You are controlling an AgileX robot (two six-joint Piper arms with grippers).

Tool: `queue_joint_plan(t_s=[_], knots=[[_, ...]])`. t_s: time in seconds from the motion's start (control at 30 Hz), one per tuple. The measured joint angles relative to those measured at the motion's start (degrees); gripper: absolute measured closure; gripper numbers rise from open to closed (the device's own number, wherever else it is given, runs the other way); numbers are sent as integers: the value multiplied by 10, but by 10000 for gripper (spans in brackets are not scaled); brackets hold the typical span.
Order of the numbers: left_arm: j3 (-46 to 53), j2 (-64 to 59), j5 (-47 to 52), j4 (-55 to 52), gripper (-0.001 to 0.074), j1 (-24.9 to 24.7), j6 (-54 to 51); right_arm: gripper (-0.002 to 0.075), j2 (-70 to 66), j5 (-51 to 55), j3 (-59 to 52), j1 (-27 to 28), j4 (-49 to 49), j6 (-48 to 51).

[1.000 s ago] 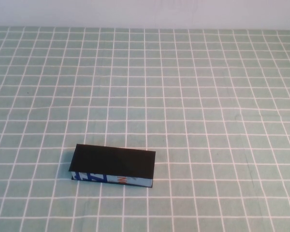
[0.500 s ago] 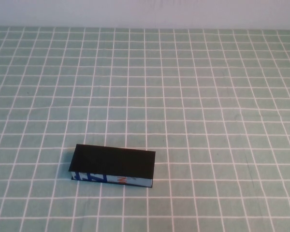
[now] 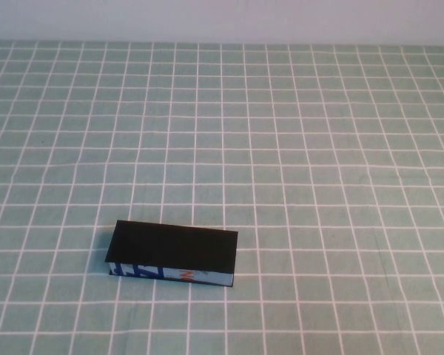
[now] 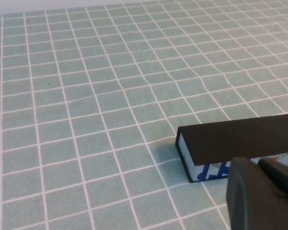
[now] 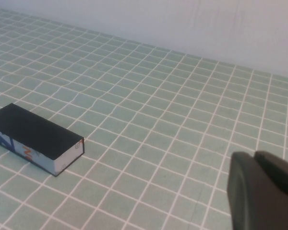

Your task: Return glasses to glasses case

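The glasses case (image 3: 174,248) lies closed on the green checked cloth at the front left, black lid up and its light blue side with blue and orange marks facing me. The glasses are not in view. Neither arm shows in the high view. In the left wrist view my left gripper (image 4: 257,164) is shut and empty, hovering just in front of the case (image 4: 237,139). In the right wrist view my right gripper (image 5: 254,156) is shut and empty, well to the right of the case (image 5: 34,134).
The green cloth with a white grid (image 3: 296,148) covers the whole table. A pale wall (image 3: 222,18) runs along the far edge.
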State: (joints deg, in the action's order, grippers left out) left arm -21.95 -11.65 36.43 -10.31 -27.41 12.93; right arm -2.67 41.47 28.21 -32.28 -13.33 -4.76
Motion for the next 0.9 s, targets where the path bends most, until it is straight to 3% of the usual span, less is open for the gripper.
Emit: queue_joint_plan(t_s=[0.7, 0.9], knots=[[34, 0, -16, -5, 736, 3, 2, 737, 0, 12, -12, 0, 0, 0], [88, 18, -74, 2, 736, 58, -10, 737, 0, 14, -12, 0, 1, 0]])
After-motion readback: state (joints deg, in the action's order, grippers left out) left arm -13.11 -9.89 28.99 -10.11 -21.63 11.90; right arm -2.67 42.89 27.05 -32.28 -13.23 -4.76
